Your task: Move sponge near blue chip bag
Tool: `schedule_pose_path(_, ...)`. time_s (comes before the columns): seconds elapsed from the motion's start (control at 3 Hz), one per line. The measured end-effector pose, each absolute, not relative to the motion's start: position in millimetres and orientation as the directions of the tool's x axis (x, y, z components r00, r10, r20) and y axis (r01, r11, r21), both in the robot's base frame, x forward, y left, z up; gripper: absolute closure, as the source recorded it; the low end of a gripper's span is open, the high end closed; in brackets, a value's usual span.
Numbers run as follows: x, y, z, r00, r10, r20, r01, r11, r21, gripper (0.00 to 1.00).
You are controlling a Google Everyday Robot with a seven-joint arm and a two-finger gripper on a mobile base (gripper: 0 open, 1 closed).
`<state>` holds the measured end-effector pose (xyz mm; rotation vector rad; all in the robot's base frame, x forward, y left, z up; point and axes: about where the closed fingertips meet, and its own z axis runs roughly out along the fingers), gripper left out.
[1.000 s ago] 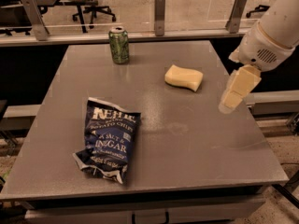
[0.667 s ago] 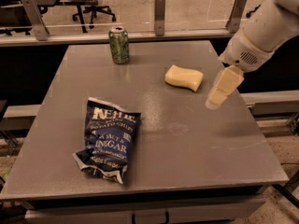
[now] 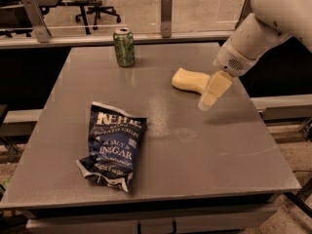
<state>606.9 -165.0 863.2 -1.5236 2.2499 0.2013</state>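
The pale yellow sponge (image 3: 187, 80) lies on the grey table (image 3: 204, 145), right of centre toward the back. The blue chip bag (image 3: 113, 146) with white lettering lies flat at the front left, well apart from the sponge. My gripper (image 3: 209, 96) hangs from the white arm that comes in from the upper right. Its pale yellow fingers point down and left, just right of the sponge, overlapping its right end in the view. I cannot tell whether it touches the sponge.
A green drink can (image 3: 124, 47) stands upright at the back of the table, left of the sponge. A rail with posts (image 3: 166, 9) runs behind the table. Office chairs (image 3: 95, 11) stand farther back.
My arm has moved left and toward the sponge, so the gripper now sits beside the sponge's right end. The sponge, bag and can have not moved.
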Motion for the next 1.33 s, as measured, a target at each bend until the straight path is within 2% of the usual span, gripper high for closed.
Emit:
schedule_pose_path(0.67,639,-156,849,-0.291,-0.858,-0.422,-0.920,0.372,-0.121,0.00)
schedule_pose_path(1.33,649,-154,844,-0.279,-0.864,-0.419,-0.928,0.354,-0.113,0.49)
